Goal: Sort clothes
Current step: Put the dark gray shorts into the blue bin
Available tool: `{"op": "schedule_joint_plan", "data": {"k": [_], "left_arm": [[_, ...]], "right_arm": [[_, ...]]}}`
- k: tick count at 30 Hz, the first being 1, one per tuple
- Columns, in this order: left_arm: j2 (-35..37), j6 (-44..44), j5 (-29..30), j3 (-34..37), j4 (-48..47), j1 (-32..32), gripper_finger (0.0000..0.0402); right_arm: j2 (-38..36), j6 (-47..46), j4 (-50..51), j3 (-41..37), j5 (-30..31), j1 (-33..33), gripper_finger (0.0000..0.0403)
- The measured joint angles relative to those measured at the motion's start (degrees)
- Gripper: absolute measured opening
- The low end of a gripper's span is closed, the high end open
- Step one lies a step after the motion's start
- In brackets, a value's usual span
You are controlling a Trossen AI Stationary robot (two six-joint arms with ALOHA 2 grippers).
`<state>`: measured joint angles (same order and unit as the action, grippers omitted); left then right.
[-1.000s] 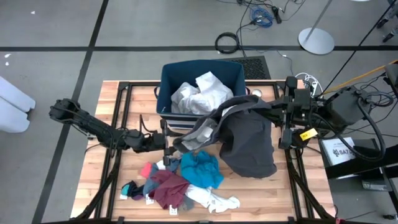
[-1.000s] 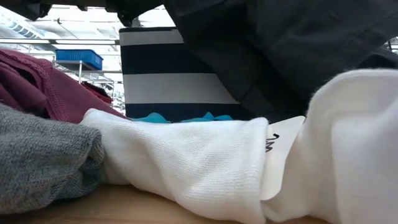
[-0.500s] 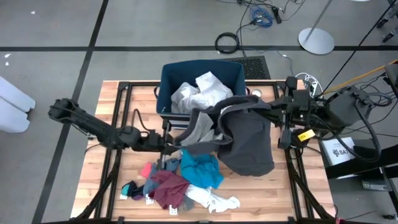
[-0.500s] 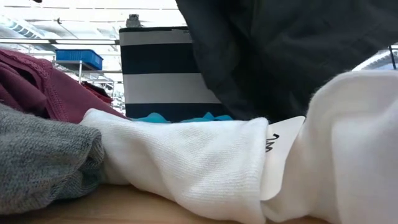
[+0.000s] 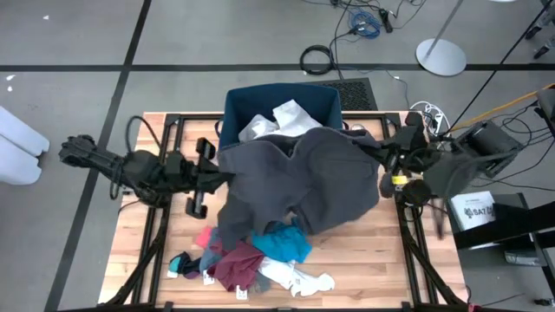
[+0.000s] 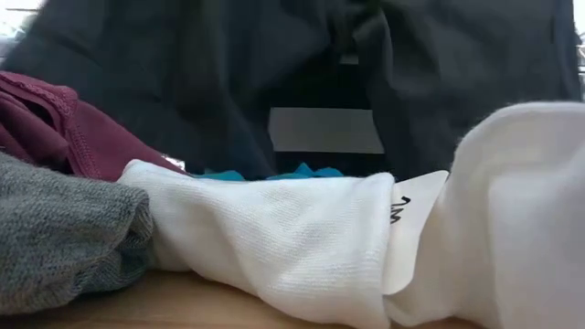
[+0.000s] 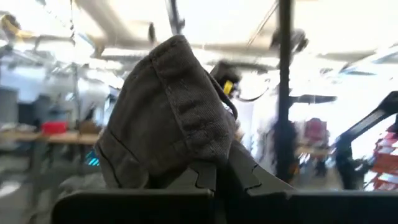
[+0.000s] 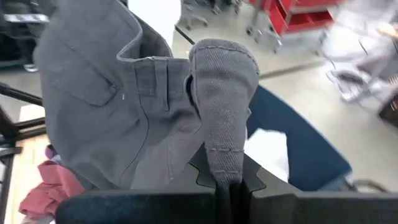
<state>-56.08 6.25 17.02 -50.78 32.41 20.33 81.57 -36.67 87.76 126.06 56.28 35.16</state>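
Observation:
A large dark grey garment (image 5: pixel 295 182) hangs spread between my two grippers, above the table's middle and over the near rim of the navy bin (image 5: pixel 260 94). My left gripper (image 5: pixel 224 176) is shut on its left end and my right gripper (image 5: pixel 375 154) on its right end. White garments (image 5: pixel 286 121) lie in the bin. Below the grey garment a pile rests on the table: a bright blue piece (image 5: pixel 282 243), a maroon piece (image 5: pixel 234 264), white socks (image 5: pixel 299 279) and small socks (image 5: pixel 186 262). The low view shows the grey garment (image 6: pixel 274 64) hanging like a curtain behind a white sock (image 6: pixel 274 238). My left gripper pinches a bunched edge of the grey garment (image 7: pixel 186 140) between its two fingers, several layers thick, coming level from the table's left. The cloth runs from there toward the other gripper and sags below. My right gripper pinches a folded ribbed hem (image 8: pixel 224 143) of the garment between its two fingers, coming level from the table's right. The rest of the garment (image 8: pixel 112 106) hangs beyond and below the fingers, lifted off the table.
A black metal frame (image 5: pixel 165 173) runs along the table's sides. Bare wood (image 5: pixel 364 269) shows at the near right. A box and cables (image 5: pixel 473 208) sit off the table's right edge.
My left gripper has shut on the grey garment's left edge and drawn it up and toward the table's far left. The garment, bunched under my right gripper before, has spread out wide between both grippers and now hides most of the striped bin in the low view.

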Motion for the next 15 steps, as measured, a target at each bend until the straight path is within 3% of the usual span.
{"op": "schedule_joint_plan", "data": {"k": [5, 10, 15], "left_arm": [[-4.3, -5.7, -0.4, -2.5, -5.9, -1.2, 0.0005], [-11.1, -10.8, -1.4, -2.5, -5.1, -1.1, 0.0004], [-17.2, -16.4, -3.5, -2.5, 1.5, 0.8, 0.0004]], "right_arm": [[2.1, -5.7, 1.5, -3.0, -0.7, 0.0, 0.0], [2.6, -7.8, 1.3, -12.3, -3.3, 0.0, 0.0], [-0.3, -7.9, -11.5, -23.5, -10.7, 1.4, 0.0]]}}
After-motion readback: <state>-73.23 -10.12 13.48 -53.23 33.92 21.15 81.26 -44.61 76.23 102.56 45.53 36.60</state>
